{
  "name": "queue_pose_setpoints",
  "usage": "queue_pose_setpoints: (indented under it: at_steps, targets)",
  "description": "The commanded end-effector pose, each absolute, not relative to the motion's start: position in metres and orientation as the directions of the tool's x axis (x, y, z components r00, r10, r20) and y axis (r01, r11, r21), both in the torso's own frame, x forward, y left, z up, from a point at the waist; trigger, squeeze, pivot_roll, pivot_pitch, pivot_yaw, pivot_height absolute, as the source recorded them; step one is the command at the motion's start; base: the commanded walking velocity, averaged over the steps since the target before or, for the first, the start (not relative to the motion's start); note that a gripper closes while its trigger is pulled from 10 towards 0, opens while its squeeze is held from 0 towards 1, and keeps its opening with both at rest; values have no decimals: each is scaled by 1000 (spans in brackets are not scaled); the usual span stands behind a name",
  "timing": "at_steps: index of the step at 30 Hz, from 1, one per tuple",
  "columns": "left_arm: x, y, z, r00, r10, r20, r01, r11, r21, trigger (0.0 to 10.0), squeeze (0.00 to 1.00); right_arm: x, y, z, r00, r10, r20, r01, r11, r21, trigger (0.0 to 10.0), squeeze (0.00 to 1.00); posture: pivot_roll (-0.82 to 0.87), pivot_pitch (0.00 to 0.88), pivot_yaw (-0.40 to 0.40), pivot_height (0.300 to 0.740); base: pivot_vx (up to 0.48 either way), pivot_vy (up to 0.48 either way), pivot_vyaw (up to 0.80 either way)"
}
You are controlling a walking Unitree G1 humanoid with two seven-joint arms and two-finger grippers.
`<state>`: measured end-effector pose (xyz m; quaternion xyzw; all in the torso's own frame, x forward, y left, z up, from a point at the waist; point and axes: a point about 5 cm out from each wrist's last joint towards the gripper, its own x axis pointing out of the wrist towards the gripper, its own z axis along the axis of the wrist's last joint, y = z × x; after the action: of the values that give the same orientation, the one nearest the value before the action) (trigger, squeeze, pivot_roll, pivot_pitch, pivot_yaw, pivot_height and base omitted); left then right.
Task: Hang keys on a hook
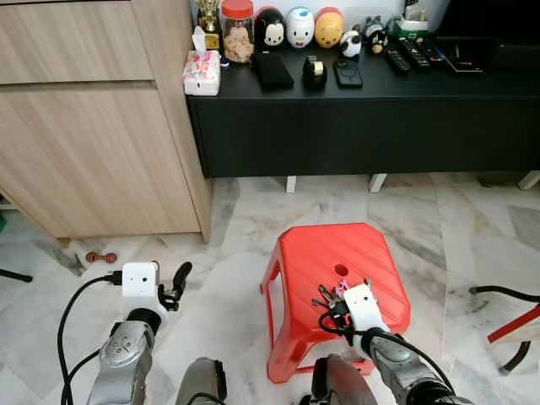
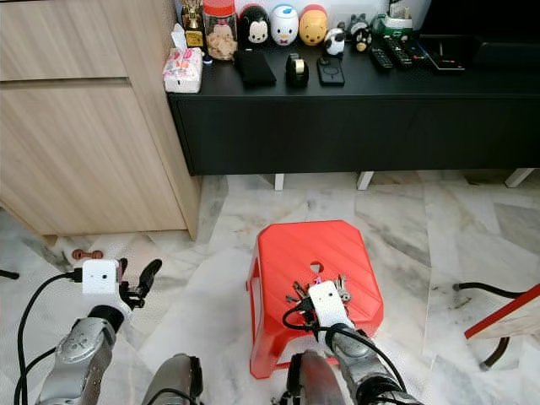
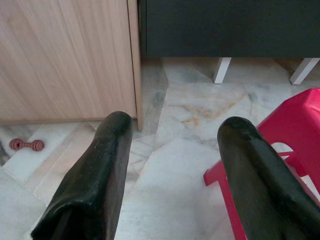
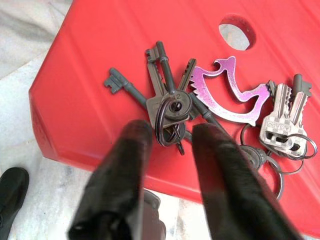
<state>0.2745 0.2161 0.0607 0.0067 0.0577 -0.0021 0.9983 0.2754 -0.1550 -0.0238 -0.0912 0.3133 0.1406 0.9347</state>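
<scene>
A bunch of keys [image 4: 172,102] with a purple bird-shaped tag [image 4: 225,92] lies on the top of a red plastic stool [image 1: 312,253], near its front edge and beside the small round hole. My right gripper [image 4: 172,131] hovers right over the bunch, open, its two black fingers either side of the dark key ring. From the head views the keys [image 1: 329,293] poke out just past the white wrist camera of that arm. My left gripper [image 1: 177,278] is held above the marble floor to the left of the stool, open and empty.
A low black console [image 1: 354,118] with figurines, a jar and remotes runs along the back wall. A wooden cabinet [image 1: 84,126] stands at the left. A small dumbbell-shaped toy [image 1: 100,256] lies by its foot. A red-edged wooden board with curved black legs [image 1: 515,325] sits at the right.
</scene>
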Motion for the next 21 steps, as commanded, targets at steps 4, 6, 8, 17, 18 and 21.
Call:
queue_pose_setpoints:
  at_steps: [4,6,8,17,18,21]
  targets:
    - [271,216,60,994,2,-109,-1,1000,4,10000,0,270,-159,-29,754,194,-627,-307,949,-75,0,0,204,167,-57,630,0,0,0]
    - [271,216,60,994,1,-109,-1,1000,3,10000,0,270,-159,-29,754,195,-628,-307,949,-74,0,0,204,168,-57,630,0,0,0]
    - [271,215,60,994,0,-109,0,1000,2,10000,0,270,-159,-29,752,195,-630,-309,948,-75,0,0,204,168,-57,630,0,0,0]
    - [271,216,59,994,1,-113,-1,1000,4,10000,0,269,-160,-30,747,189,-637,-308,948,-79,0,0,205,168,-57,630,0,0,0]
    - [271,216,59,994,2,-114,-2,1000,4,10000,0,268,-160,-30,747,188,-638,-307,948,-80,0,0,205,168,-57,630,0,0,0]
    - [271,216,59,993,2,-115,-1,1000,7,10000,0,268,-161,-30,752,180,-634,-299,950,-85,0,0,205,167,-56,630,0,0,0]
